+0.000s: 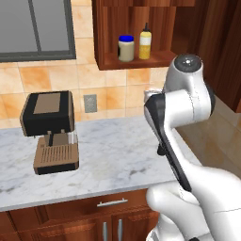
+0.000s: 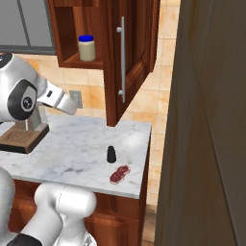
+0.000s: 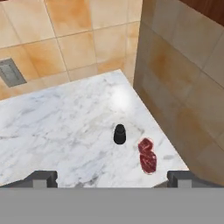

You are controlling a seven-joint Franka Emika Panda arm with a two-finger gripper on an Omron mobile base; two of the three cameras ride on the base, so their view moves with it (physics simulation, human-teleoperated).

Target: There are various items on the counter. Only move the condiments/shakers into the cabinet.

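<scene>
A small black shaker [image 3: 119,134] stands upright on the marbled counter [image 3: 57,127] near its right end, also seen as the shaker [image 2: 111,154] in the right base view. Just beside it lies the dark-red lumpy object [image 3: 148,155] [image 2: 119,174]. My gripper [image 3: 113,179] hovers above and short of the shaker, open, its fingertips [image 3: 41,178] wide apart with nothing between them. In the wall cabinet [image 1: 134,60] the blue-lidded jar [image 1: 126,48] [image 2: 87,48] and the yellow squeeze bottle [image 1: 145,43] stand side by side on the shelf.
The cabinet door [image 2: 129,57] hangs open above the counter's right end. A black and brown coffee machine [image 1: 49,132] sits at the left of the counter. A tiled side wall [image 3: 183,83] borders the counter on the right, and an outlet [image 3: 11,72] is set in the back wall.
</scene>
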